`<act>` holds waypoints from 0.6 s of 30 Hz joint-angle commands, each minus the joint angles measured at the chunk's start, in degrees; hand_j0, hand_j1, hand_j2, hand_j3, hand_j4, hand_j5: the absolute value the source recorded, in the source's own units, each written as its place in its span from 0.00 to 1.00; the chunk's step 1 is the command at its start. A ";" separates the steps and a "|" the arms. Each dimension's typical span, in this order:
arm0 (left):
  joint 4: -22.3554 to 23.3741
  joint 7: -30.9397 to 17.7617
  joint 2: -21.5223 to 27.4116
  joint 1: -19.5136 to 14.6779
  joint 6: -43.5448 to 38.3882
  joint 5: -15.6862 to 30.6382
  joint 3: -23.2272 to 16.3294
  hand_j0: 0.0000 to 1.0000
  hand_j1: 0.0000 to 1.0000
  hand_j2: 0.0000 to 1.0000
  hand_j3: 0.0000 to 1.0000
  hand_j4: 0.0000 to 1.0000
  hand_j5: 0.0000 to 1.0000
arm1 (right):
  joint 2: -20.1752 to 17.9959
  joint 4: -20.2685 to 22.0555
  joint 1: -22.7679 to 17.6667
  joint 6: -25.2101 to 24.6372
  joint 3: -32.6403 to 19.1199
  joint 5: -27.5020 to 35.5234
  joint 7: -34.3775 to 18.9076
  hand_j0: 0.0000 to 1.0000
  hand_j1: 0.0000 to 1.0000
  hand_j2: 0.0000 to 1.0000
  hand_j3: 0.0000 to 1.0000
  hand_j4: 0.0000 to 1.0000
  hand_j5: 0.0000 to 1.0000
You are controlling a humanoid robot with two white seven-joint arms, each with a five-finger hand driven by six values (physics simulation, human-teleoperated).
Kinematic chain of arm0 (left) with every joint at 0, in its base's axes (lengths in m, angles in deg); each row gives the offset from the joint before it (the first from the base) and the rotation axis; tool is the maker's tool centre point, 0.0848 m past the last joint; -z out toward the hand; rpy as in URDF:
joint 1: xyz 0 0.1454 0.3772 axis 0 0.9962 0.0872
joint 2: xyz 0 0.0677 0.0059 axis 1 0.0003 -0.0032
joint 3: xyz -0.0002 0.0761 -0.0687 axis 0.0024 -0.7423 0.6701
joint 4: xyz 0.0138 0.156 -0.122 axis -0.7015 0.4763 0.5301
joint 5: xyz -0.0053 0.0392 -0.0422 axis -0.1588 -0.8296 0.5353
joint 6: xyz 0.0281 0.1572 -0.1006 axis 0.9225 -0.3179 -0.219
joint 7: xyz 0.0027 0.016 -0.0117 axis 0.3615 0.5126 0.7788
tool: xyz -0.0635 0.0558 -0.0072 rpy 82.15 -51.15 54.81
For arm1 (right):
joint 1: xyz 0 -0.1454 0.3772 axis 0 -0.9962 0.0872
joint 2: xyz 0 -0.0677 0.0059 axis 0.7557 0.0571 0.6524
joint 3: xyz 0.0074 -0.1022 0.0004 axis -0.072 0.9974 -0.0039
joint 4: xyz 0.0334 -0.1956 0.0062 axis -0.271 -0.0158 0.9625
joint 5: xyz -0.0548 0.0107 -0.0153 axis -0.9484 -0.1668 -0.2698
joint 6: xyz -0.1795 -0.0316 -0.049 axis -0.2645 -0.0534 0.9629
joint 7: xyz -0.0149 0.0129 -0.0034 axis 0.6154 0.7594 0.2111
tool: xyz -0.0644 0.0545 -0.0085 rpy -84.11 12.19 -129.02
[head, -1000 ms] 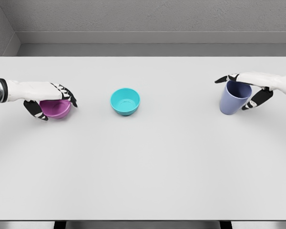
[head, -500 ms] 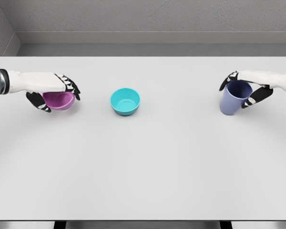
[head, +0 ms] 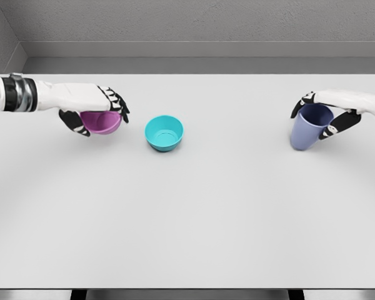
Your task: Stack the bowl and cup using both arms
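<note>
My left robot hand [head: 95, 112] grips the purple bowl [head: 101, 122], fingers curled over its rim, held just left of the teal bowl [head: 164, 132] that sits mid-surface [head: 187, 219]. My right robot hand [head: 325, 115] clasps the blue cup [head: 309, 125] well off to the right. The teal bowl lies directly right of my left hand, far nearer than the cup, so I judge the purple bowl goes in first

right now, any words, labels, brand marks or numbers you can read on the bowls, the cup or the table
None: no text shows anywhere in the head view.
Purple bowl, in the left robot hand: plain, no marking.
Teal bowl: plain.
Blue cup, in the right robot hand: plain.
Table: bare white, no label.
</note>
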 commanded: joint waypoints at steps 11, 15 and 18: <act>-0.42 0.02 -6.13 -1.67 -0.17 -2.14 -0.06 0.76 0.76 0.76 0.76 0.76 0.76 | -0.98 2.41 0.70 0.03 -0.06 0.43 0.03 0.62 0.62 0.62 0.62 0.62 0.62; -0.51 0.02 -7.89 -2.20 -0.17 -2.41 -0.06 0.76 0.76 0.76 0.76 0.76 0.76 | -0.89 2.76 0.70 0.20 -0.06 0.43 0.03 0.62 0.62 0.62 0.62 0.62 0.62; -0.51 0.02 -8.42 -2.37 -0.17 -2.85 -0.15 0.76 0.76 0.76 0.76 0.76 0.76 | -0.89 3.81 0.79 0.03 -0.06 0.43 0.03 0.62 0.62 0.62 0.62 0.62 0.62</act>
